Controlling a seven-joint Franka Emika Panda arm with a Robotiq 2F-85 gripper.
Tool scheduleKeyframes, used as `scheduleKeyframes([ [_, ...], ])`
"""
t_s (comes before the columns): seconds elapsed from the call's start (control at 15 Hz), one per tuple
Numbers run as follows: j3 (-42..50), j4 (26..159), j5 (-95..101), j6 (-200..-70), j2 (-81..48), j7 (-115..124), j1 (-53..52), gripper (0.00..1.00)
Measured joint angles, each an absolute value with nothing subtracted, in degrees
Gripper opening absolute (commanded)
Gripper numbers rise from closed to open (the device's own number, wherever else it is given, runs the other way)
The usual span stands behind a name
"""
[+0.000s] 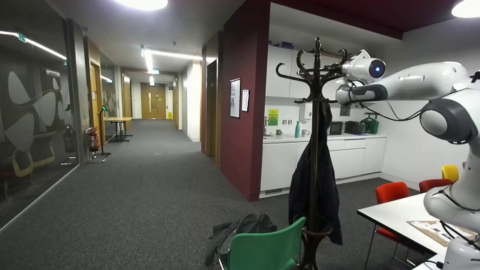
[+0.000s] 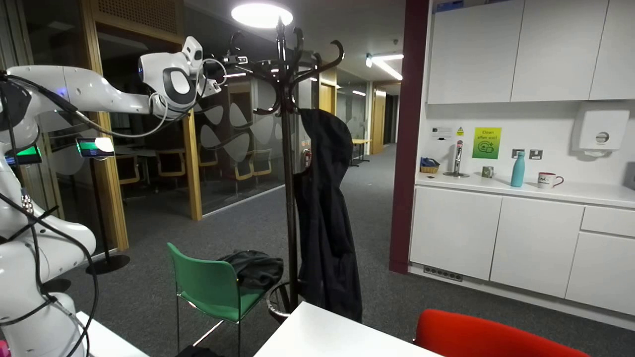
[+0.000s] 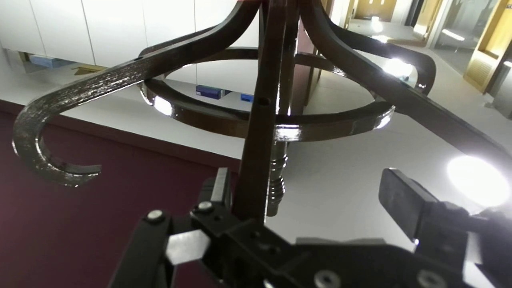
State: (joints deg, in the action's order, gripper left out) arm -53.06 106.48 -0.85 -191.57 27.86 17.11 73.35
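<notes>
The black metal gripper, w/ jaws wide apart, is near the glossy dark-brown coat stand, which carries a long black jacket, prob. to avoid creases.

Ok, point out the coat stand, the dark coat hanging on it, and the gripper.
Coat stand (image 2: 288, 171): in an exterior view, on its pole.
Dark coat (image 2: 327, 213): in an exterior view, on its hanging cloth.
Gripper (image 3: 312, 196): in the wrist view, midway between its fingertips.

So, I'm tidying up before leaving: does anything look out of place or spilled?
Mainly the dark cloth bundle on the green chair: it lies heaped, while a dark coat hangs from the coat rack nearby. No spill is evident.
</notes>
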Motion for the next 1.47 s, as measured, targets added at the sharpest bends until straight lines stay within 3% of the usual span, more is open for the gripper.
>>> scheduleKeyframes([
  [1.47,-60.7,103.6,-0.9,-191.6,28.0,17.0,74.1,1.0],
])
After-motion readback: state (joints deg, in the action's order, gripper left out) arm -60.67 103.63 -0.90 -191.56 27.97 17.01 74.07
